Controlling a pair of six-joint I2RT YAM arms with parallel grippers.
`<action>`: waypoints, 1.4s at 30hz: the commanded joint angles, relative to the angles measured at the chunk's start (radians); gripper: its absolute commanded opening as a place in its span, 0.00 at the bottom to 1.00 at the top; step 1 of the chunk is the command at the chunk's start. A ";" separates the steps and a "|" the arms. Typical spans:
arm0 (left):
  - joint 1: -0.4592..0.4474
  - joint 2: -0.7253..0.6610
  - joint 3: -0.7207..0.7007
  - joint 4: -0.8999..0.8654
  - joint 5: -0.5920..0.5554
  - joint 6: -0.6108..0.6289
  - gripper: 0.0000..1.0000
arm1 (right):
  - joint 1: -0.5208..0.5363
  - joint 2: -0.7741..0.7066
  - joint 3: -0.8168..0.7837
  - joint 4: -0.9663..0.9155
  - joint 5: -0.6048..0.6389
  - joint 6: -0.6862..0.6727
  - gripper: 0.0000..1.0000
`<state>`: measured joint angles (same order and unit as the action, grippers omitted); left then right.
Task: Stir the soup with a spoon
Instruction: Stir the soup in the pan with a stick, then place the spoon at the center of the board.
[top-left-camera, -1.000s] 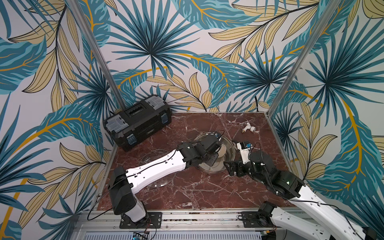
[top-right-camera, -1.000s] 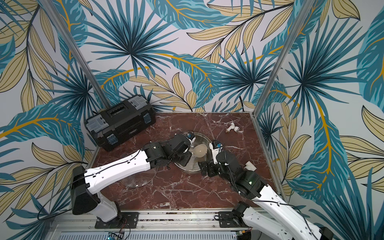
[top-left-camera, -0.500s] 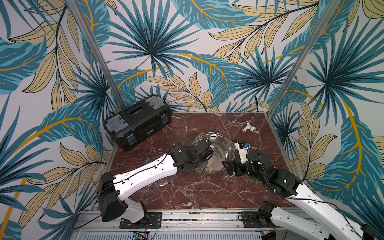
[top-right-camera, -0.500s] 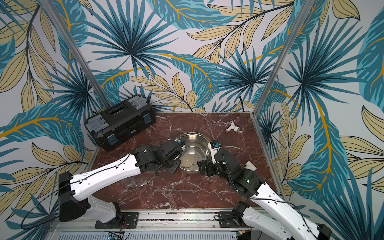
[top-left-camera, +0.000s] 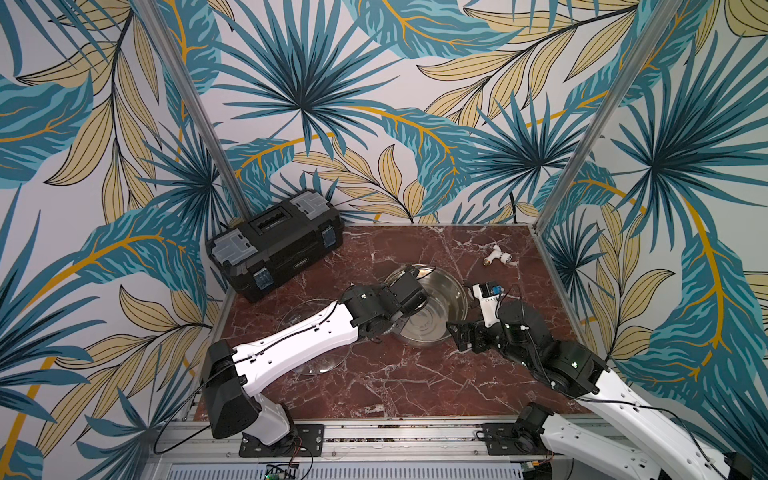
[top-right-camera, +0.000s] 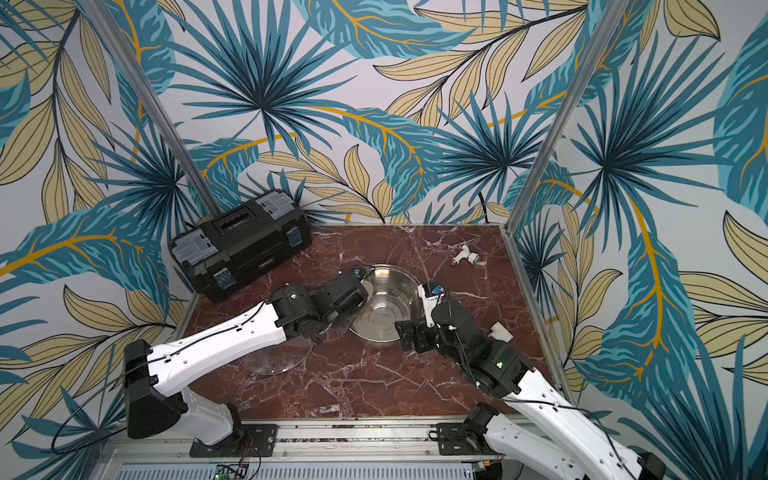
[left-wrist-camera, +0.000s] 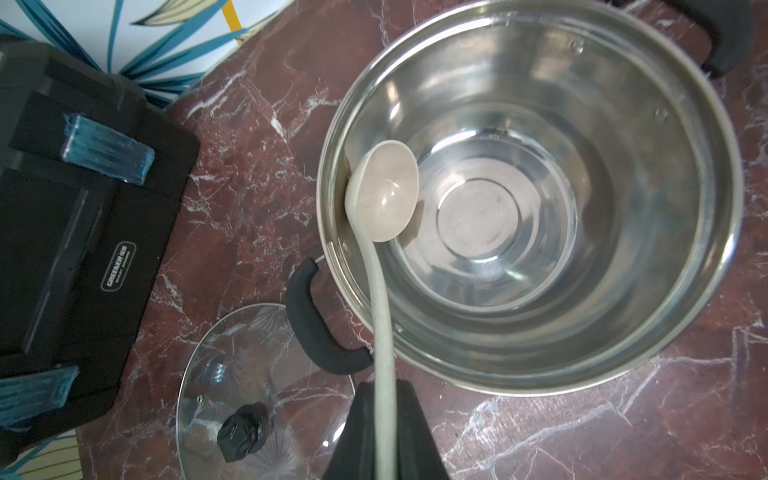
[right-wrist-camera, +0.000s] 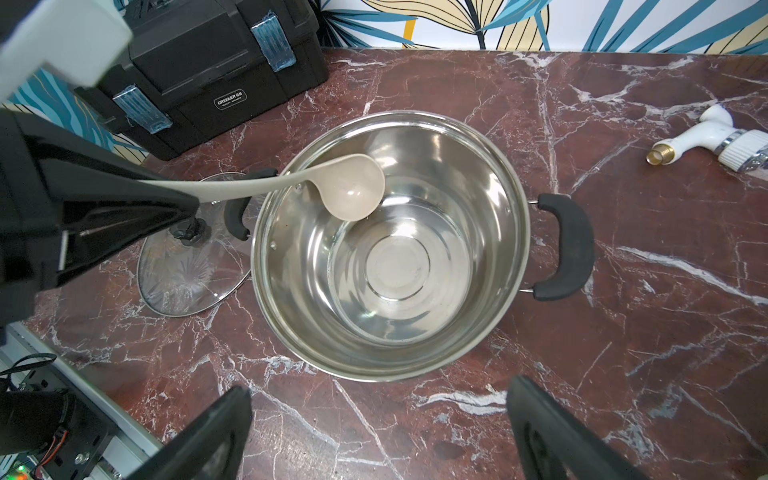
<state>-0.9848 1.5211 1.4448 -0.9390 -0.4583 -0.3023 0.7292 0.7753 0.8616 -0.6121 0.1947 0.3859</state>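
white arm shells (top-left-camera: 299, 340); black joints (top-left-camera: 226, 390) (thin black cables (top-left-camera: 286, 332))

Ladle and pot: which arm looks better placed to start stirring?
Left. The left gripper is shut on the ladle, whose bowl sits inside the pot; the right gripper is open and empty.

A black toolbox (top-left-camera: 274, 243) sits at the upper left of the red marble tabletop (top-left-camera: 395, 390) in both top views. A white pipe fitting (top-left-camera: 498, 255) lies at the upper right. A clear glass lid (top-left-camera: 321, 364) lies flat, left of centre.
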 joint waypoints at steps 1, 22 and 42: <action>0.003 0.019 0.054 0.137 0.057 0.036 0.00 | 0.002 -0.019 -0.011 -0.029 0.023 0.010 1.00; -0.002 -0.398 -0.144 0.267 0.402 -0.160 0.00 | 0.002 -0.068 0.081 -0.114 0.056 -0.013 0.99; -0.171 -0.432 -0.812 1.145 0.643 -0.727 0.00 | 0.002 -0.107 0.143 -0.219 0.115 -0.044 1.00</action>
<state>-1.1301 1.0515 0.6952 -0.0467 0.2050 -0.9352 0.7292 0.6750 0.9867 -0.8089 0.2913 0.3477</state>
